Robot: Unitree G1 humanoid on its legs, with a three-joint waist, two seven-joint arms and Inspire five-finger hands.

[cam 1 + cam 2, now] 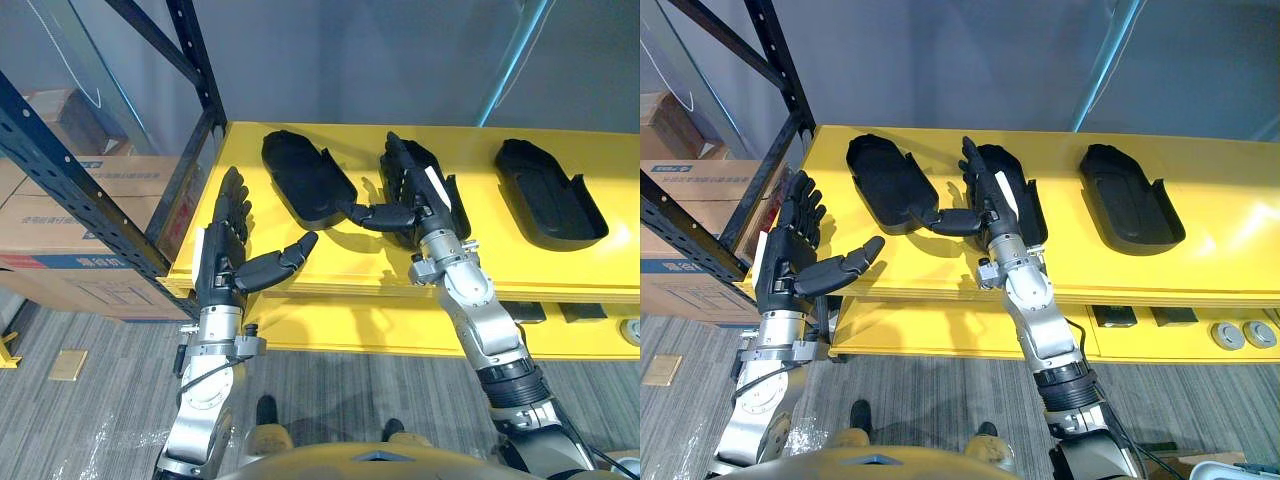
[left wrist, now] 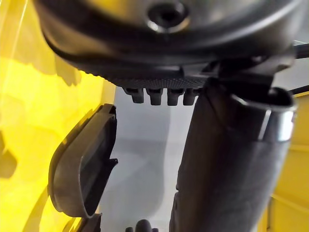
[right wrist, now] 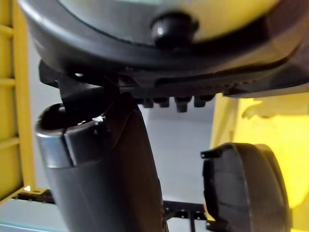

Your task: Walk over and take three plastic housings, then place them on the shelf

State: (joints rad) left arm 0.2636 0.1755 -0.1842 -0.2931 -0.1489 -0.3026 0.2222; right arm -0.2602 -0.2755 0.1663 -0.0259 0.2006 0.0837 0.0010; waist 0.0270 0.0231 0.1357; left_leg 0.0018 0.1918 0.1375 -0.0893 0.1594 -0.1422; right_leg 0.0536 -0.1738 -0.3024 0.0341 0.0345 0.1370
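We see our left hand (image 1: 225, 245) at the front left corner of the yellow shelf (image 1: 520, 270), fingers straight, thumb stuck out, holding nothing. Our right hand (image 1: 415, 190) is spread flat too, fingers straight over the middle housing (image 1: 1030, 205). Its thumb points to 9 o'clock, tip just beside the left housing (image 1: 305, 180). The right housing (image 1: 548, 195) sits well apart at 3 o'clock. All three lie on the shelf. Cardboard boxes (image 1: 60, 215) are at 9 o'clock of the left hand.

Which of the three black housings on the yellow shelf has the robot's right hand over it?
The middle housing: the right hand stretches over it with straight fingers. The left housing and the right housing lie uncovered.
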